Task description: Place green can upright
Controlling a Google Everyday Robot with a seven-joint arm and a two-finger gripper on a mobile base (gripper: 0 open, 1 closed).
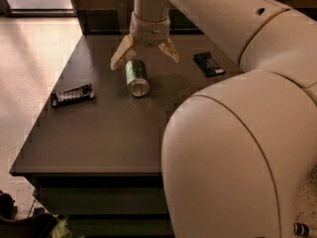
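Note:
The green can lies on its side on the dark table, its silver end facing the near edge. My gripper hangs just above and behind the can, pointing down. Its two cream fingers are spread wide apart, one to the left of the can's far end and one to the right. The gripper holds nothing and does not touch the can.
A flat dark snack-bar wrapper lies near the table's left edge. Another dark wrapper lies to the right of the gripper. My large cream arm fills the right and lower right of the view.

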